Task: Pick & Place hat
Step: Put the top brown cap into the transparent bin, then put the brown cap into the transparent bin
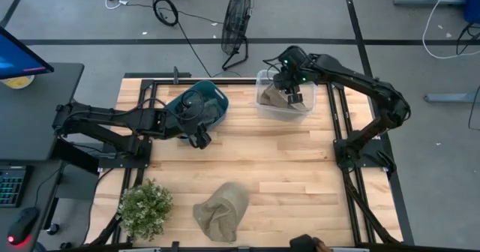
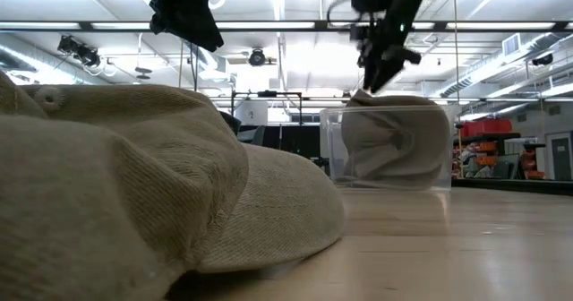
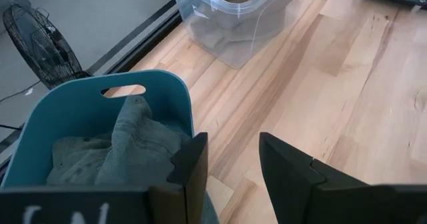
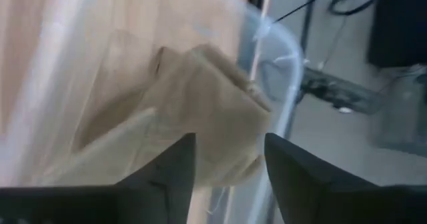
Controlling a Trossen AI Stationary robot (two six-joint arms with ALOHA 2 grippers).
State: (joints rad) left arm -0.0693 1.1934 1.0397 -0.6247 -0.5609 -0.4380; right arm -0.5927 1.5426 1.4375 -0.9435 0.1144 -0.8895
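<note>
Saw a pale wooden tabletop (image 1: 300, 154) with a dark frame round it, standing on a grey floor. Saw a black fan (image 1: 235, 23) and loose cables on the floor past the far edge, and in the low view a big hall with bright ceiling lights.

Found the right hand (image 1: 294, 94) hanging just above a clear plastic bin (image 1: 264, 102) at the far right of the tabletop. Fingers apart, gripping nothing. Saw a tan hat (image 4: 200, 104) lying in the bin right below those fingers, bunched up against the clear wall.

Found the left hand (image 1: 201, 138) at the near edge of a teal basket (image 1: 217, 106), out in front of its rim. Fingers apart here too, with bare wood showing through the gap and nothing held. Saw grey-green cloth (image 3: 127, 144) piled inside the basket.

Spotted another tan hat (image 1: 221, 211) well away from both hands, close to the near edge of the tabletop, filling much of the low view. Spotted a small green plant (image 1: 145, 207) just beside it, at the near left corner.

Left a wide bare stretch of wood between the hands and that near hat.
</note>
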